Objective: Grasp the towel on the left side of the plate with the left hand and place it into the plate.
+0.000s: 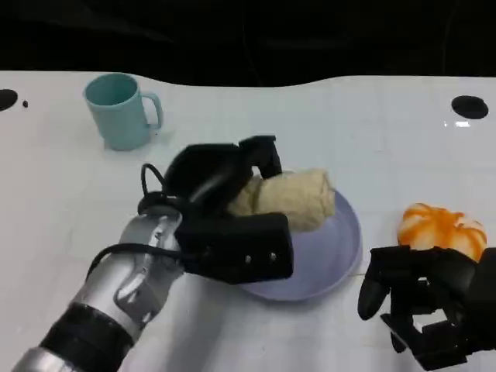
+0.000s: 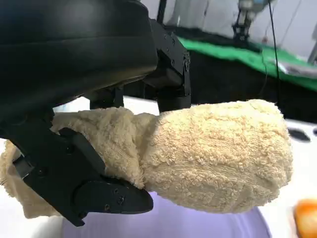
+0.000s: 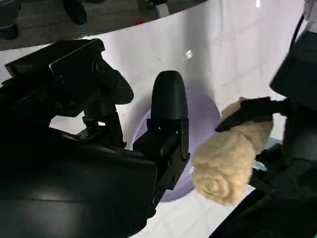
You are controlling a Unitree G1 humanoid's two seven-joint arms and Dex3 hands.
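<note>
Towel (image 1: pixel 298 199) rolled, over the plate (image 1: pixel 341 248), gripped by left hand (image 1: pixel 225 213) with fingers (image 2: pixel 106 196) wrapped around its left end. Can't tell if it touches the plate. Right hand (image 1: pixel 422 298) near the orange object (image 1: pixel 440 229), fingers loosely apart, holding nothing. Teal mug (image 1: pixel 120 110) far left.

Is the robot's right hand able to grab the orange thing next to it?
Probably yes. The right robot hand sits just in front of the orange thing, holds nothing, and nothing lies between them. The left robot hand is busy with the towel.
</note>
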